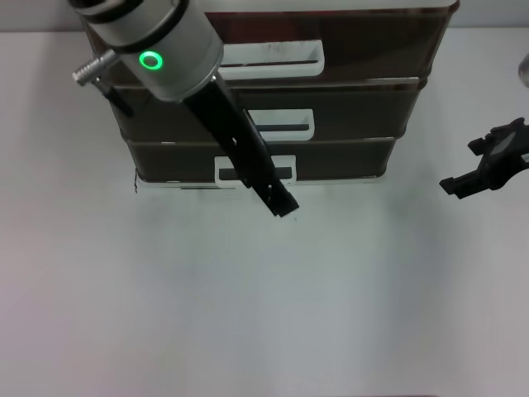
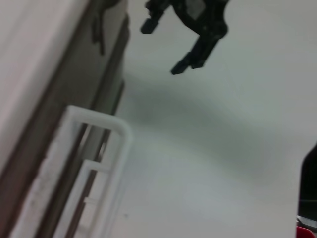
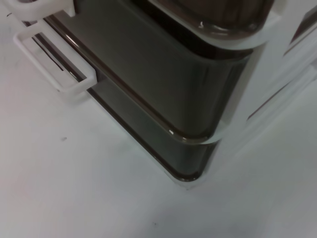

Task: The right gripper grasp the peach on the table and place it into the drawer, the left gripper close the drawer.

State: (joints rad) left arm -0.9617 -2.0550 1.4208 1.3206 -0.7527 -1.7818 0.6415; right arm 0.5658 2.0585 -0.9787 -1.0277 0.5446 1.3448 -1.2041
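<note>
1. A plain white worktop (image 1: 264, 306) fills nearly the whole head view, bare across its near part.
2. A brown translucent drawer cabinet (image 1: 355, 132) with white loop handles stands at the far middle.
3. Light is soft and even; faint grey shadows fall on the worktop before the cabinet.

Two shallower brown drawers (image 1: 331, 124), a red object (image 2: 308, 232) at frame edge.
</note>
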